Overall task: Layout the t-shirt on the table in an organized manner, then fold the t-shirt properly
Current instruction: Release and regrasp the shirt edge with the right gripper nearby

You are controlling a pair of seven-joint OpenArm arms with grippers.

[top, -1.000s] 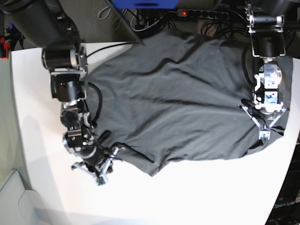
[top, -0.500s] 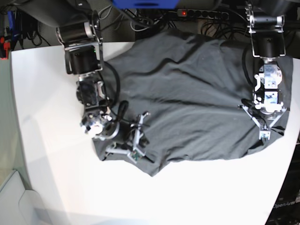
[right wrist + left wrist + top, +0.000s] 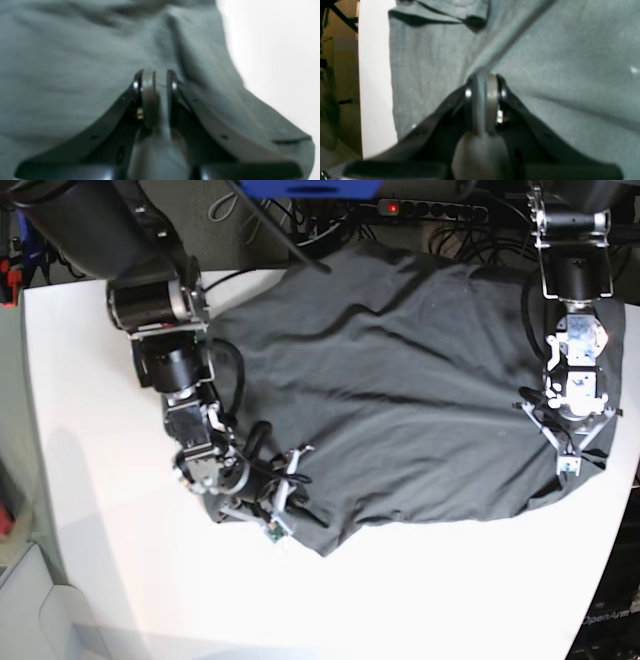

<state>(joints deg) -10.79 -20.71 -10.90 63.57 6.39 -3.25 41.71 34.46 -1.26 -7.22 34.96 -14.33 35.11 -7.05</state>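
Observation:
The dark grey t-shirt (image 3: 400, 380) lies spread and wrinkled across the white table (image 3: 100, 530), its far edge reaching the table's back edge. My left gripper (image 3: 566, 464) sits at the shirt's right edge. In the left wrist view it (image 3: 485, 78) is shut on a raised ridge of the t-shirt (image 3: 570, 62), close to the table (image 3: 375, 75) edge. My right gripper (image 3: 278, 518) rests on the shirt's near-left corner. The right wrist view shows it (image 3: 161, 77) slightly open over the t-shirt (image 3: 62, 62), with bare table (image 3: 275, 50) to the right.
A power strip (image 3: 430, 208) and loose cables lie behind the table's back edge. A blue object (image 3: 310, 188) sits at the top. The near half of the table is bare white. The floor drops off past the left table edge (image 3: 30, 480).
My right gripper swung from beside the shirt's left corner rightward onto the cloth, then eased slightly back toward the near left. The left arm stayed still.

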